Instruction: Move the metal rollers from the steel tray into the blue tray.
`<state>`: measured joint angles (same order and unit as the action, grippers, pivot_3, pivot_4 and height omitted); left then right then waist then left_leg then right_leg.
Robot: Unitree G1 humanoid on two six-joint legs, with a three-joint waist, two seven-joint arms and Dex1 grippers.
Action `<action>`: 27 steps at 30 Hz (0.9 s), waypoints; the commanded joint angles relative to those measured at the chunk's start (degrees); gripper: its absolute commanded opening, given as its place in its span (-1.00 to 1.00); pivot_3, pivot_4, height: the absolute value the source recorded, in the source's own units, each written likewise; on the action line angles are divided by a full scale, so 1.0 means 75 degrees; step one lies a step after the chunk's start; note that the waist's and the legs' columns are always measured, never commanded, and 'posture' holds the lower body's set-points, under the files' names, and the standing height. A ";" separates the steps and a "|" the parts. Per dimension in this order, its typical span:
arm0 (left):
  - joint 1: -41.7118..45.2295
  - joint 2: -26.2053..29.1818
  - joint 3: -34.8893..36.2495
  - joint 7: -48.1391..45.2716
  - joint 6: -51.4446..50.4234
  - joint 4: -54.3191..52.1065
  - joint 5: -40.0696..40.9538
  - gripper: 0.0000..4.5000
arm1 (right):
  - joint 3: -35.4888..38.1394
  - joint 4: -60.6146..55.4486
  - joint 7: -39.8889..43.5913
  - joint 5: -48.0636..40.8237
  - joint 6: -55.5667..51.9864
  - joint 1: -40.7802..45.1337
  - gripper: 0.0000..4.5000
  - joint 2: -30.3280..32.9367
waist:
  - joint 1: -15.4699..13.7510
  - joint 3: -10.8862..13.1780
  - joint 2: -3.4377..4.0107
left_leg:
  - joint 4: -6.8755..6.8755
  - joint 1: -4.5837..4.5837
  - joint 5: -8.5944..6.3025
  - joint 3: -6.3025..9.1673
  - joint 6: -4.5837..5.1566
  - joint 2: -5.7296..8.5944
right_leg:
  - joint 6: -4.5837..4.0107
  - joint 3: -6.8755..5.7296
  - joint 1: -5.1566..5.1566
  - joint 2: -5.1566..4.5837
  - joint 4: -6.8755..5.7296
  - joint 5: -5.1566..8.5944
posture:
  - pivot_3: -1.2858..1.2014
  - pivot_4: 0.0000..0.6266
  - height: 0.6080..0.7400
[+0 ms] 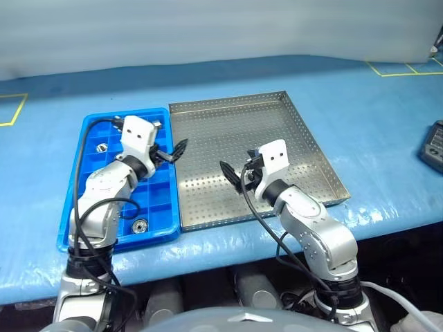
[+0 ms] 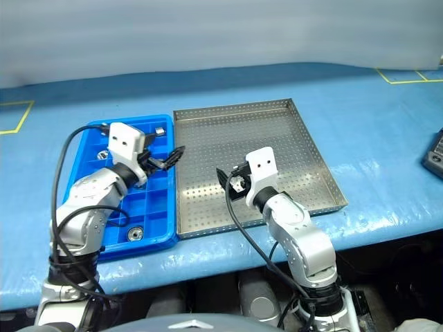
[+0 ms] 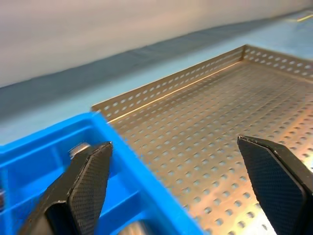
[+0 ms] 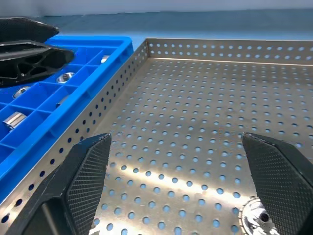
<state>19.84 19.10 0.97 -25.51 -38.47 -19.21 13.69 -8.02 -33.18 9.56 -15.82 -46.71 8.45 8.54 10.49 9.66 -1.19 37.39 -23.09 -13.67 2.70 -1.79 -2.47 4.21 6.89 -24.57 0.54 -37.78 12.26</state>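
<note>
Left gripper (image 1: 178, 149) spread, empty, over blue tray (image 1: 76, 207) right edge. Right gripper (image 1: 234, 176) spread over steel tray (image 1: 304, 138); roller (image 4: 255, 214) beside fingertip.

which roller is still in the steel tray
The roller beside the right claw fingertip, lying on the steel tray's perforated floor. Every other roller visible, unlike this one, sits in the blue tray's compartments.

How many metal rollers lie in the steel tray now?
1. The metal roller lies on the steel tray floor, beside the fingers of the right gripper. The arms may hide more.
</note>
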 commanded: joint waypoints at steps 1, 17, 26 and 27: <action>0.0614 -0.0132 -0.0498 -0.0213 0.0100 0.0431 0.0015 0.98 | 0.0235 -0.0523 -0.0110 0.0051 0.0050 -0.0186 1.00 0.0118 | 0.0132 0.0000 0.0000 | 0.0002 0.0000 0.0000 -0.0001 0.0000 0.0002 | 0.0001 0.0002 0.0001 -0.0001 0.0000 -0.0001 | -0.19 -0.52 1.00; 0.2600 -0.1125 -0.2057 -0.0845 0.1433 0.4519 -0.0940 0.98 | 0.0801 -0.1672 -0.0892 0.0246 -0.0026 -0.1514 1.00 0.0077 | 0.1555 0.0000 0.0002 | -0.0027 0.0015 0.0000 -0.0014 0.0001 0.0003 | 0.0005 0.0024 0.0001 0.0002 0.0002 0.0003 | -0.34 -0.52 1.00; 0.2149 -0.0806 -0.2318 -0.1051 0.1168 0.4436 -0.1409 0.98 | 0.0751 -0.1863 -0.1108 0.0296 0.0015 -0.1827 1.00 -0.0068 | 0.2128 0.0001 0.0002 | -0.0036 0.0024 0.0000 -0.0026 0.0002 0.0002 | 0.0007 0.0038 0.0002 0.0000 0.0002 0.0005 | -0.35 -0.52 1.00; 0.2098 -0.0756 -0.2363 -0.1076 0.1122 0.4396 -0.1449 0.98 | 0.0738 -0.1849 -0.1117 0.0289 0.0017 -0.1817 1.00 -0.0078 | 0.2154 0.0001 0.0002 | -0.0037 0.0025 0.0000 -0.0027 0.0002 0.0001 | 0.0007 0.0039 0.0002 0.0001 0.0001 0.0005 | -0.35 -0.52 1.00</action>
<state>35.94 12.79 -16.18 -32.86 -29.58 16.56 3.84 -2.81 -44.66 1.39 -13.71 -46.95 -5.48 8.36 26.65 9.67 -1.18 37.10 -22.89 -13.67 2.50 -1.77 -2.46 4.27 7.19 -24.56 0.54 -37.77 12.30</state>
